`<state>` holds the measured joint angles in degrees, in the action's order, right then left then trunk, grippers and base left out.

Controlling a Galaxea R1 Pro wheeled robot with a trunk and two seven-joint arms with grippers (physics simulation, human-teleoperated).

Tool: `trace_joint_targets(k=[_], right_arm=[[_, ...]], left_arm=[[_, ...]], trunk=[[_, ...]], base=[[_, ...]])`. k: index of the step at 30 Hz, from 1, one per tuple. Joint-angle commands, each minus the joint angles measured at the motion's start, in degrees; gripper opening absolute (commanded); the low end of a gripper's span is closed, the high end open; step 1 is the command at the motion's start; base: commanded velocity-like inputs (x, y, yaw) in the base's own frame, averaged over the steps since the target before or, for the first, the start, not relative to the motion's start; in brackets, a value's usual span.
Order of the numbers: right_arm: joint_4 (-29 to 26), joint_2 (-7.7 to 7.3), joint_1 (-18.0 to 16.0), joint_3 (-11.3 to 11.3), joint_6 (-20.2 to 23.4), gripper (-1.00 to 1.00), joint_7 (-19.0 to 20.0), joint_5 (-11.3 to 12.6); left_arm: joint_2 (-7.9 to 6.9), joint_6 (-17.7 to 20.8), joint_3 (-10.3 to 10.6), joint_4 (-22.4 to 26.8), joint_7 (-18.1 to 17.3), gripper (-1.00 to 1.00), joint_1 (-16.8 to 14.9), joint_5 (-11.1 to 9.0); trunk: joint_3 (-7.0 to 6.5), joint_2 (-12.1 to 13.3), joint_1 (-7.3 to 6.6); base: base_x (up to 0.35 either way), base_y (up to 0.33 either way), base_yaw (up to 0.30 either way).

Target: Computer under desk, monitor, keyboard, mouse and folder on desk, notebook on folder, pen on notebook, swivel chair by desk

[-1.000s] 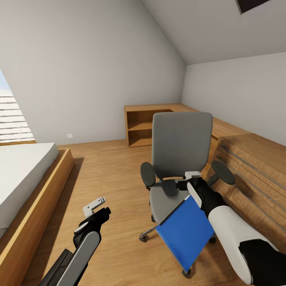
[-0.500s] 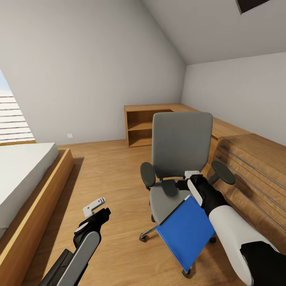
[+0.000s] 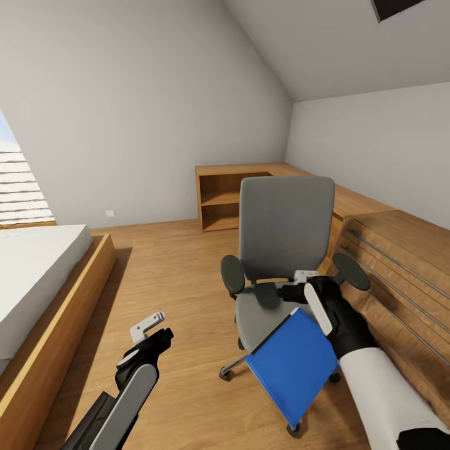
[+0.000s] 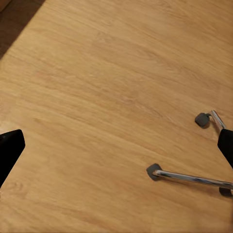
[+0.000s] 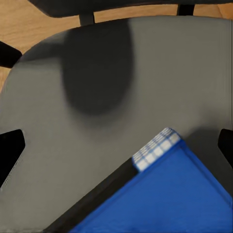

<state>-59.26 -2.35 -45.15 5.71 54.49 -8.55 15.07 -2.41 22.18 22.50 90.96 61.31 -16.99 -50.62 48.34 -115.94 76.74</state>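
The folder hangs tilted over the front edge of the swivel chair, its upper corner near the right gripper, its lower part jutting out past the seat toward the floor. In the right wrist view the blue cover lies between the two dark fingers, which stand spread at either side of the picture with the grey seat behind. They do not pinch the folder; it rests on the seat, though most of it overhangs the edge.

The left gripper hovers low over the floor beside the chair, fingers spread and holding nothing; its wrist view looks down on bare wood and two chair castors.

The step in hand appears to be lifting the folder off the chair to carry it to the desk, which is in sight behind and to the right of the chair. To do it well, the grip should be confirmed firm on the cover's edge before moving, since a flat folder held by one corner will swing and may slip. Raise it clear of the armrest first, then turn the base slowly, keeping the folder as level as the wrist allows.
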Motion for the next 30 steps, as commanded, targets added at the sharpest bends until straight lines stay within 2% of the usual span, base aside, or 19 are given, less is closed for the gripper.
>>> trace_joint_targets(k=[1, 5, 10, 17, 19, 23, 30], right_arm=[[-2.16, -0.05, 0.7, -0.62, 1.28, 1.0, -0.58, 0.65], [-11.29, 0.08, 4.24, -4.96, 4.35, 1.0, -0.6, 0.71], [-16.94, 0.02, 7.74, -7.65, 5.33, 1.0, -0.49, 0.81], [-20.15, 0.32, 10.59, -8.41, 5.24, 1.0, -0.35, 1.92], [-21.58, 0.79, 12.04, -8.59, 5.24, 1.0, -0.33, 4.28], [-21.97, 0.97, 13.5, -8.68, 5.12, 1.0, -0.38, 5.68], [-22.1, 0.8, 14.27, -9.05, 4.84, 1.0, -0.13, 6.39]], left_arm=[[-0.05, 0.36, 0.07, 0.02, 0.38, 1.0, -0.06, -0.18], [-0.05, 0.34, 0.02, -0.11, 0.35, 1.0, -0.06, -0.13], [-0.05, 0.32, 0.01, -0.16, 0.31, 1.0, -0.06, -0.1], [-0.05, 0.32, 0.06, -0.17, 0.27, 1.0, -0.06, 0.09], [-0.05, 0.38, 0.11, -0.17, 0.25, 1.0, -0.06, 0.17], [-0.05, 0.39, 0.15, -0.17, 0.27, 1.0, -0.06, 0.17], [-0.05, 0.4, 0.26, -0.14, 0.28, 1.0, -0.06, 0.17]], trunk=[[0.06, -0.03, -0.01], [0.06, -0.03, -0.01], [0.06, -0.03, -0.01], [0.06, -0.03, -0.01], [0.06, -0.03, -0.01], [0.06, -0.03, -0.01], [0.06, -0.03, -0.01]], base=[[0.0, 0.0, 0.0], [0.0, 0.0, 0.0], [0.0, 0.0, 0.0], [0.0, 0.0, 0.0], [0.0, 0.0, 0.0], [0.0, 0.0, 0.0], [0.0, 0.0, 0.0]])
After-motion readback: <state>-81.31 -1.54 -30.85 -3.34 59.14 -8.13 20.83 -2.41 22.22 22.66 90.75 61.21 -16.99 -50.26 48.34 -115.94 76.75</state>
